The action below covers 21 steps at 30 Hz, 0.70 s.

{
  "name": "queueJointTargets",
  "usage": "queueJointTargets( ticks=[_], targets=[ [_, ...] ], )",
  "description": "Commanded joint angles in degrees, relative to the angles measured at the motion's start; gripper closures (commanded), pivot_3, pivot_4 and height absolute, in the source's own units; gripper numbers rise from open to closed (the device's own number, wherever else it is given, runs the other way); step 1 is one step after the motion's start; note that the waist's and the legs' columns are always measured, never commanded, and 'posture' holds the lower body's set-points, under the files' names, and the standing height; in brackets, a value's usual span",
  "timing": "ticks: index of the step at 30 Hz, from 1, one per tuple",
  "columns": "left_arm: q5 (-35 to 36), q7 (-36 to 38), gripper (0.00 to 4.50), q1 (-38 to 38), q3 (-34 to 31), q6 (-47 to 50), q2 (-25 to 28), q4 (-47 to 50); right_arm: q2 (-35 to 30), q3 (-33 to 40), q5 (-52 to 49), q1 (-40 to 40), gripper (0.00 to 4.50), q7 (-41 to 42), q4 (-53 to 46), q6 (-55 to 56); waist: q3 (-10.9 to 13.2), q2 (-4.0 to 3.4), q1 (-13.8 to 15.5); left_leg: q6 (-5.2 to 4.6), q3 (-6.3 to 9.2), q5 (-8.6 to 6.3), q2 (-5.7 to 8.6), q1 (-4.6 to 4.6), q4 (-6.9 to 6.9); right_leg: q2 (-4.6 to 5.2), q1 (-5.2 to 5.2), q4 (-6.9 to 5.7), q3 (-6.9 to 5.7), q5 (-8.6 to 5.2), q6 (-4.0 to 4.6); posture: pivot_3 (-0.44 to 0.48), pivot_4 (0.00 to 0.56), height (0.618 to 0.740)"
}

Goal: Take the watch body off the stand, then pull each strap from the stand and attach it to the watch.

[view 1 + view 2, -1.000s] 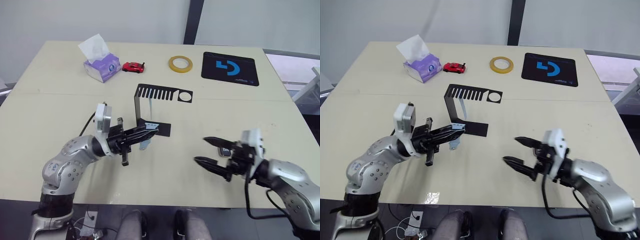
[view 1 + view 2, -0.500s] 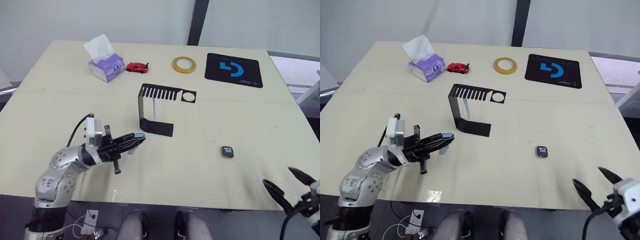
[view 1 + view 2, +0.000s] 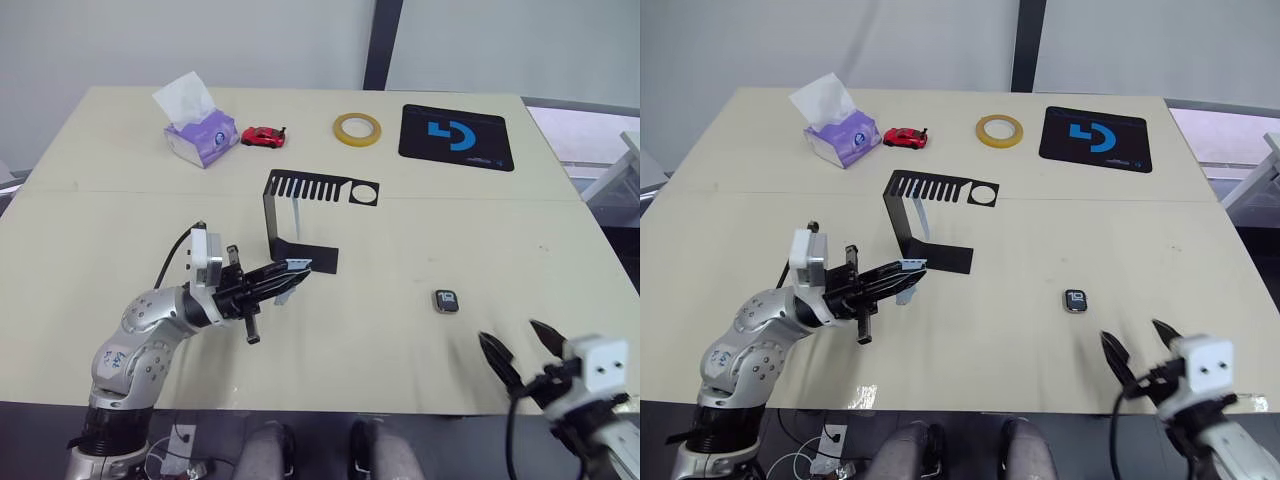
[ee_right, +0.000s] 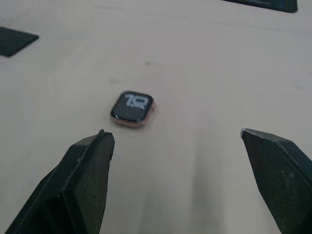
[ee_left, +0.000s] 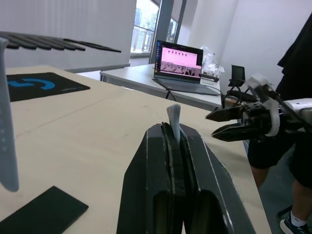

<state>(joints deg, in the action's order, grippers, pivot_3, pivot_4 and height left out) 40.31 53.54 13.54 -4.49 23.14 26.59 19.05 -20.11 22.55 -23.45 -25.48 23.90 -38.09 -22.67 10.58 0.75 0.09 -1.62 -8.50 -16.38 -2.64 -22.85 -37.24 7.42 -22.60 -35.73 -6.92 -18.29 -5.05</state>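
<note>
The watch body [image 3: 447,300] lies flat on the table, screen up, to the right of the stand [image 3: 271,214]. It shows in the right wrist view just beyond my open right gripper [image 4: 180,139], which hovers near the table's front edge [image 3: 520,350] and holds nothing. One pale strap [image 3: 297,215] hangs from the stand's slotted top. My left gripper [image 3: 296,268] is shut on the other strap [image 5: 173,117], just in front of the stand's base. The strap's end dangles below the fingers [image 3: 905,293].
Along the far side of the table stand a tissue box [image 3: 200,135], a red toy car [image 3: 265,136], a yellow tape roll [image 3: 357,128] and a black mousepad [image 3: 455,137]. A person [image 5: 297,97] stands beyond the table's right side.
The watch body now lies on the table where my right gripper was a second ago. That gripper has drawn back to the front edge. My left gripper still holds its strap by the stand's base.
</note>
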Motion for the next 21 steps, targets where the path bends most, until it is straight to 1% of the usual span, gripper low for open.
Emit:
queueJointTargets(
  ticks=[1,3,7,12,16,21],
  targets=[
    [0.17,0.83,4.5,0.74,1.15,-0.96,0.0,2.34,-0.34,-4.26,2.91,5.31,0.08,-7.7,-2.47,-8.6,0.0,0.0,-0.06,0.01,0.0,0.01,0.0,-0.01,0.01,0.0,0.0,0.01,-0.01,0.0,0.0,0.0,0.15,0.74],
    [-0.11,1.15,4.5,0.82,1.73,-1.18,0.17,2.52,0.18,-6.57,5.22,8.67,0.08,-11.12,-2.19,-11.07,0.0,0.0,-0.04,-0.01,-0.01,0.03,0.03,-0.04,-0.01,0.0,-0.04,-0.03,-0.02,0.0,0.0,0.0,0.15,0.74],
    [-0.12,0.94,4.5,0.93,1.91,-1.31,0.05,2.67,3.53,-11.22,8.73,14.8,0.08,-19.09,-2.23,-18.13,0.0,0.0,-0.13,-0.03,0.0,0.08,0.04,-0.11,-0.07,0.0,-0.08,-0.1,-0.06,0.0,0.0,0.0,0.15,0.74],
    [-0.1,0.6,4.5,0.5,2.07,-1.41,0.07,3.13,5.84,-15.18,10.8,18.72,0.08,-22.83,-3.07,-23.72,0.0,0.0,-0.23,-0.01,0.0,0.11,0.04,-0.17,-0.06,-0.04,-0.15,-0.15,-0.06,0.0,0.0,0.0,0.15,0.74],
    [-0.15,0.12,4.5,0.15,2.48,-1.31,-0.05,3.82,7.6,-15.56,11.95,20.16,0.08,-25.17,-2.11,-26.36,0.0,0.0,-0.22,-0.03,0.0,0.13,0.04,-0.21,-0.08,-0.06,-0.17,-0.16,-0.09,0.0,-0.01,0.0,0.15,0.74],
    [0.04,-0.3,4.5,0.05,2.62,-1.2,0.15,4.27,8.97,-15.53,12.54,20.74,0.08,-26.21,-2.45,-28.13,0.0,0.0,-0.28,-0.04,0.0,0.13,0.04,-0.21,-0.08,-0.08,-0.17,-0.16,-0.09,0.01,-0.01,0.0,0.15,0.74]
  ],
)
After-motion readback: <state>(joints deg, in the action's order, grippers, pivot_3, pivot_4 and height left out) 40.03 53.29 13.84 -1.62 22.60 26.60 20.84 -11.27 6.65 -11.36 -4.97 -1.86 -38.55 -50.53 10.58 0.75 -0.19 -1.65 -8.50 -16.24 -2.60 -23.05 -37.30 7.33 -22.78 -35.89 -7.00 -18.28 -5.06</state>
